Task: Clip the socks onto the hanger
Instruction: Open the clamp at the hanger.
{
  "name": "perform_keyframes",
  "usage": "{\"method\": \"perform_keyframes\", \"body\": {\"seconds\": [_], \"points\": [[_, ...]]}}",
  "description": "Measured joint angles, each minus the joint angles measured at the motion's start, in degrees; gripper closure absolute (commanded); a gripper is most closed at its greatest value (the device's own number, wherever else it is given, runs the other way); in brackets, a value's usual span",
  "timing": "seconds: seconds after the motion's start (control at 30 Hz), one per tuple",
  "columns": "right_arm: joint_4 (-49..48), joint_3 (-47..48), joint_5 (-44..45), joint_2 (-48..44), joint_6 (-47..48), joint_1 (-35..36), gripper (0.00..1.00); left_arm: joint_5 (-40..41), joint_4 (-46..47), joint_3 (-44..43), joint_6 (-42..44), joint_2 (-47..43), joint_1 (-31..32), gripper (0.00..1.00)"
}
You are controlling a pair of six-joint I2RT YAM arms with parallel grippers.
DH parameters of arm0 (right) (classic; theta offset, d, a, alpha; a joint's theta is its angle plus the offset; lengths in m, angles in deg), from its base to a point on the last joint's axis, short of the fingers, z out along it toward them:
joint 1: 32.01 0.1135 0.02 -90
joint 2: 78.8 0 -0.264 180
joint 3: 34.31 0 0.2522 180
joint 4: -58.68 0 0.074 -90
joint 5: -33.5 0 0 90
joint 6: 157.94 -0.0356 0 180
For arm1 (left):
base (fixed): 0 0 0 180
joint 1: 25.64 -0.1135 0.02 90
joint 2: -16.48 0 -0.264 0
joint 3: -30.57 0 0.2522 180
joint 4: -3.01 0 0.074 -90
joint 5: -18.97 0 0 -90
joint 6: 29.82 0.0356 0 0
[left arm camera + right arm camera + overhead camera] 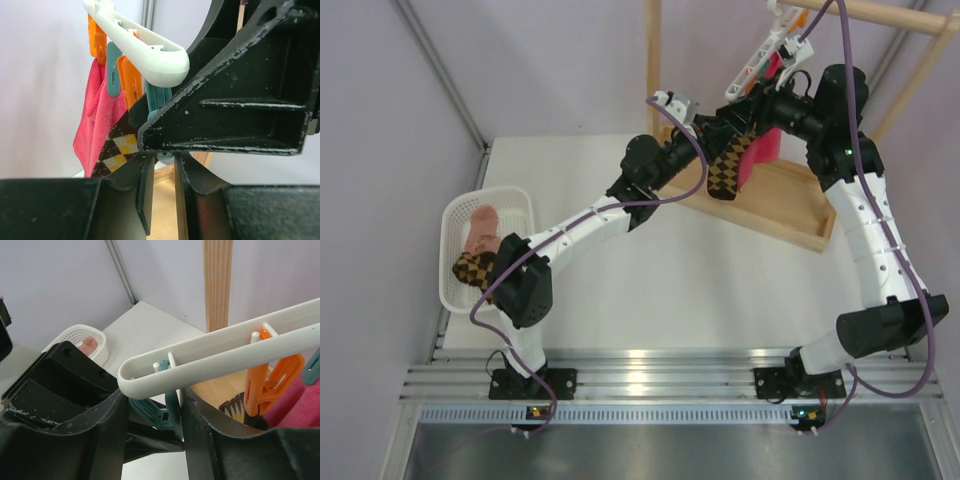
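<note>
The white hanger [760,50] hangs from the wooden rack and carries orange and teal clips. My right gripper [760,105] is closing on the end teal clip [172,417], just under the hanger's tip [150,375]. One check sock [728,165] hangs below the hanger beside my left gripper [725,128]. In the left wrist view the sock [117,150] runs up behind my left fingers [145,190], which stand a narrow gap apart. Their tips are hidden behind the right gripper. The second check sock [472,268] lies in the basket.
A bright pink cloth [762,150] hangs clipped on the hanger next to the sock. The wooden rack's base [790,215] sits at the table's back right. A white basket [515,200] at the left also holds a peach sock [480,228].
</note>
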Motion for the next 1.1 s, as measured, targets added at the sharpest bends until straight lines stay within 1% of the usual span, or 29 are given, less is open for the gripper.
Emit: {"method": "perform_keyframes", "body": {"seconds": [0.03,0.1,0.13,0.2,0.23,0.27,0.3,0.33,0.4,0.43,0.47,0.53,0.57,0.77,0.9,0.93,1.0,1.03,1.1], "points": [[0.00,0.00,0.09,0.00,-0.02,0.00,0.62,-0.02,-0.02,0.00,-0.02,-0.02,-0.02,0.90],[-0.04,0.00,0.59,0.00,0.20,0.00,0.72,-0.20,-0.13,0.00,-0.22,-0.02,-0.07,0.90],[-0.46,0.00,0.92,0.00,0.26,0.00,0.83,-0.35,-0.20,0.00,-0.44,-0.09,-0.11,0.90],[-0.90,0.00,1.57,0.00,1.01,-0.02,0.90,-1.03,-0.33,0.20,-1.20,-0.37,-0.22,0.90],[-1.62,0.00,2.03,0.00,1.11,-0.02,0.97,-1.09,-0.39,0.22,-1.55,-0.61,-0.20,0.89],[-2.40,0.02,2.49,0.00,0.96,-0.04,1.00,-1.03,-0.39,0.22,-1.68,-0.81,-0.22,0.87],[-2.93,0.02,2.71,-0.04,0.74,-0.07,1.00,-1.07,-0.28,0.22,-1.81,-0.92,-0.26,0.85],[-3.41,0.02,2.64,-0.07,0.48,-0.07,1.00,-1.03,-0.33,0.24,-1.95,-1.14,-0.31,0.77],[-4.31,-0.04,2.43,-0.07,-0.57,-0.04,1.00,-1.03,-0.37,0.31,-1.97,-1.49,-0.37,0.67],[-4.52,-0.07,2.34,-0.07,-1.36,-0.04,1.00,-1.05,-0.35,0.33,-1.86,-1.60,-0.37,0.63],[-4.68,-0.07,2.34,-0.07,-2.08,-0.04,1.00,-1.05,-0.39,0.42,-1.73,-1.70,-0.35,0.51],[-4.96,-0.09,2.21,-0.07,-3.21,0.00,1.00,-1.09,-0.61,0.92,-1.51,-2.12,-0.31,0.45],[-5.35,-0.11,2.05,-0.07,-4.09,0.00,1.00,-1.11,-0.98,1.20,-1.51,-2.36,-0.31,0.39],[-6.14,-0.17,1.79,-0.07,-5.95,0.00,1.00,-1.49,-4.63,5.57,-1.46,-6.12,-0.44,0.32],[-6.27,-0.20,1.79,-0.07,-6.36,0.00,1.00,-5.07,-12.94,8.02,-2.01,-11.34,-2.56,0.23],[-6.29,-0.22,1.77,-0.07,-6.40,0.00,1.00,-7.06,-17.22,8.02,-1.99,-13.18,-4.20,0.22],[-6.99,-0.90,1.81,-0.20,-6.43,0.00,1.00,-11.39,-25.88,7.23,-1.18,-16.55,-8.59,0.24],[-7.23,-1.20,1.90,-0.24,-6.40,0.00,1.00,-14.12,-31.67,5.84,-0.28,-17.88,-11.96,0.28],[-7.56,-1.70,1.99,-0.28,-6.36,0.00,1.00,-18.36,-41.22,3.52,2.51,-20.17,-19.50,0.31]]}}
